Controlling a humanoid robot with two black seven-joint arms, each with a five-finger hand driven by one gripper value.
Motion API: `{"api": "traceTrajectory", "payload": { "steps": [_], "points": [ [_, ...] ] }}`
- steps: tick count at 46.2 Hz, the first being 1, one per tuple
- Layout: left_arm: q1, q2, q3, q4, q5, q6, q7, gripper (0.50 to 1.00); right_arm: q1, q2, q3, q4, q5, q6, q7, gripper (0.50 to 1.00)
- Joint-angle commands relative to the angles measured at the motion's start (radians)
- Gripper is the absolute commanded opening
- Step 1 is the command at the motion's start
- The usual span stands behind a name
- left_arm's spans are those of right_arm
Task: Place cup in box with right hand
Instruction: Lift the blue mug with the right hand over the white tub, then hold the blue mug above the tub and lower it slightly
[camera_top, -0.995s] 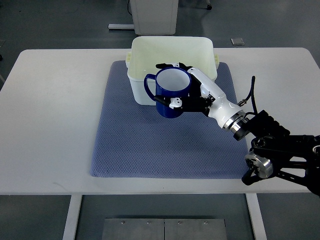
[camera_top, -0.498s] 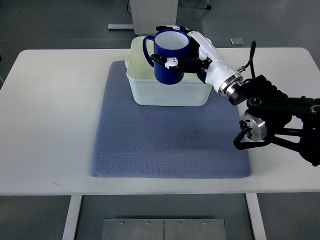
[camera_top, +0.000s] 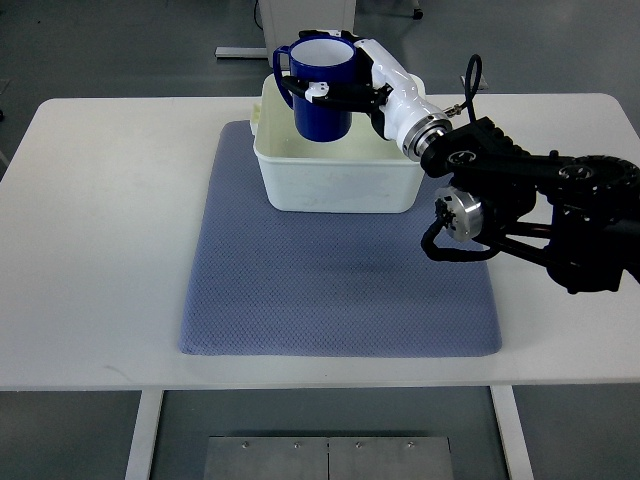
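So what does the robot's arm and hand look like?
The right hand has a smooth white shell with black fingers and small white caps on some fingertips. A shiny silver ring joins it at the wrist. Behind that the arm is chunky and black, with a round silver disc at one joint and thin black cables looping out of it. No other arm shows.

Bright, even overhead light, sharp focus throughout (only faint soft shadows), no glare.
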Motion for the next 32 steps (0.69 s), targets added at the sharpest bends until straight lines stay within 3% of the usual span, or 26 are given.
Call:
{"api": "traceTrajectory", "payload": {
  "steps": [1,9,20,32],
  "points": [
    [0.000,0.000,0.000,0.000,-0.001,0.000,0.000,1.000,0.007,0.034,-0.004,-0.050,0.008,-0.009,-0.013,0.500],
    [0.000,0.000,0.000,0.000,-0.001,0.000,0.000,1.000,0.005,0.089,-0.023,-0.149,0.027,-0.055,-0.030,0.500],
    [0.000,0.000,0.000,0.000,0.000,0.000,0.000,1.000,0.007,0.105,-0.021,-0.205,0.063,-0.134,-0.051,0.500],
    [0.000,0.000,0.000,0.000,0.000,0.000,0.000,1.000,-0.006,0.120,-0.021,-0.243,0.123,-0.134,-0.063,0.500]
  ]
}}
